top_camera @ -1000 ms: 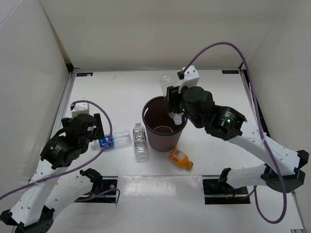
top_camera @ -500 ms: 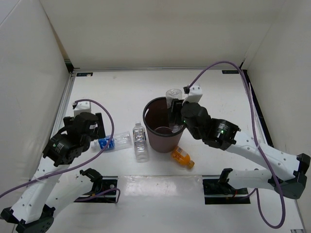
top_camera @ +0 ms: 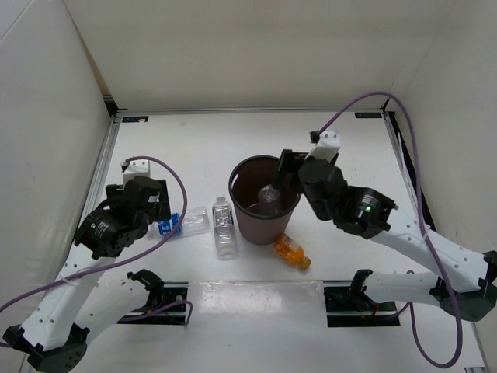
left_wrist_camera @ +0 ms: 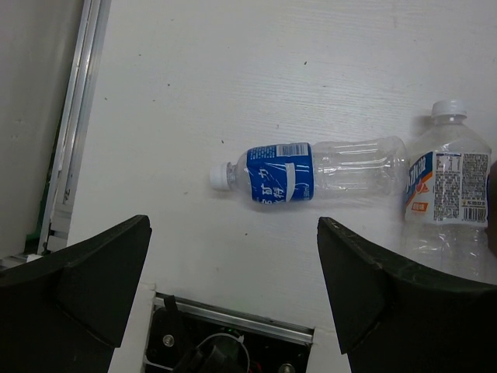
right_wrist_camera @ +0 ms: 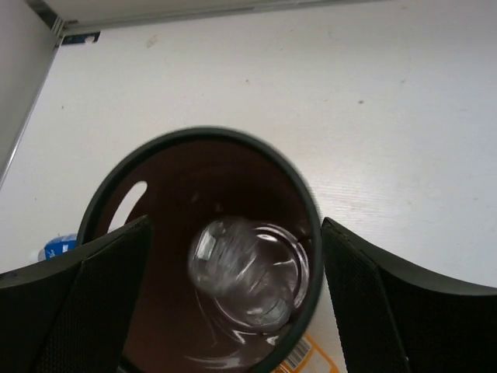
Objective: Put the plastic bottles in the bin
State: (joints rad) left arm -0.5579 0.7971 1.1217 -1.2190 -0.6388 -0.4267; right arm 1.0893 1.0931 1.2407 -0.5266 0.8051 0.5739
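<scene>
1. Nearest, just below centre in the overhead view, the orange bottle (top_camera: 291, 252) is lying tilted on the bench (top_camera: 194, 148), close against the foot of the bin (top_camera: 245, 221).
2. Left of the bin, the capped bottle (top_camera: 224, 227) is lying with its cap pointing up-frame. It is just beside the bin wall, though whether they are touching I cannot tell.
3. Further left, the blue bottle (left_wrist_camera: 311, 172) is lying on its side. The left fingers (left_wrist_camera: 74, 291) are hanging over it, spread wide and gripping nothing.
4. At centre, the bin is standing upright and taking in the dropped bottle (right_wrist_camera: 245, 272). A second ago this bottle was being held above the rim, and half a second ago it was sinking through the mouth. Now it is showing only as a clear blur inside, so it is probably falling or settling.
5. Just beyond the bin, toward the upper right, the right fingers (right_wrist_camera: 396, 311) are standing wide and empty over the mouth, having let go.
6. So one bottle is counting as binned and three are waiting on the bench. The blue one looks the likeliest next pick, being already under the left arm.
</scene>
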